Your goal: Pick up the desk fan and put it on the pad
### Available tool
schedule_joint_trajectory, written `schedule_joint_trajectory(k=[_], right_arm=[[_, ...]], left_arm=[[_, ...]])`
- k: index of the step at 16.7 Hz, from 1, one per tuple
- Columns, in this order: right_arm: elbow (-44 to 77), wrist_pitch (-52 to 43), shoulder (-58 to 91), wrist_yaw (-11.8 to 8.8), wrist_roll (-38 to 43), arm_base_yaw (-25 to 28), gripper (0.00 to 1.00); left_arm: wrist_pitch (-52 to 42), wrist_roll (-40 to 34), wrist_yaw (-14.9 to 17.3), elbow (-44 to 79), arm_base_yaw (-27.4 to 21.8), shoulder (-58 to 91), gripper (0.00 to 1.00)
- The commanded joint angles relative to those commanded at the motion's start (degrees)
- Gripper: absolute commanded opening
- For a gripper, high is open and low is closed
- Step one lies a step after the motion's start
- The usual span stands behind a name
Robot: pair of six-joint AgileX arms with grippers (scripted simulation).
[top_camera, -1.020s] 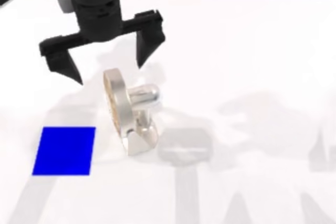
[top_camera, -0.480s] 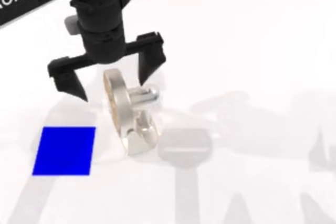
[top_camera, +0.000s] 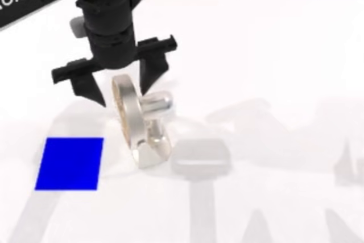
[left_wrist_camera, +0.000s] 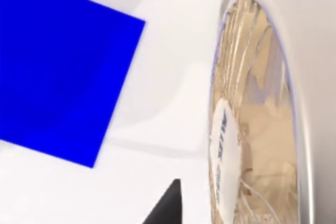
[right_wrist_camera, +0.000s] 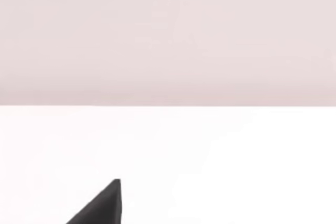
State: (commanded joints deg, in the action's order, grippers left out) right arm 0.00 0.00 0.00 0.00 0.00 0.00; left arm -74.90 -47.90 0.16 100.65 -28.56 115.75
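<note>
The desk fan stands upright on the white table, its silver ring head edge-on, its stubby motor pointing right and its wedge base nearest the front. My left gripper hangs over the fan's far end, open. One black finger is on each side of the ring head, neither pressed on it. In the left wrist view the beige grille of the fan fills one side, with one fingertip beside it and the pad beyond. The blue pad lies flat at the front left, apart from the fan.
Grey shadows fall on the table right of the fan. My right gripper shows only as a black wedge over bare white table in the right wrist view, and it is out of the top view.
My left gripper has come down over the fan's ring head and its fingers have drawn closer together around it. The fan and the pad have not moved.
</note>
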Motion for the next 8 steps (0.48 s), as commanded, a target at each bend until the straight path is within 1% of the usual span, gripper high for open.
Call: schedule_joint_trajectory(k=[6,7,8], right_arm=[[0.0,0.0,0.0,0.0,0.0,0.0,1.00],[0.0,0.0,0.0,0.0,0.0,0.0,1.00],[0.0,0.0,0.0,0.0,0.0,0.0,1.00]], left_arm=[[0.0,0.0,0.0,0.0,0.0,0.0,0.02],[0.0,0.0,0.0,0.0,0.0,0.0,0.00],[0.0,0.0,0.0,0.0,0.0,0.0,0.00]])
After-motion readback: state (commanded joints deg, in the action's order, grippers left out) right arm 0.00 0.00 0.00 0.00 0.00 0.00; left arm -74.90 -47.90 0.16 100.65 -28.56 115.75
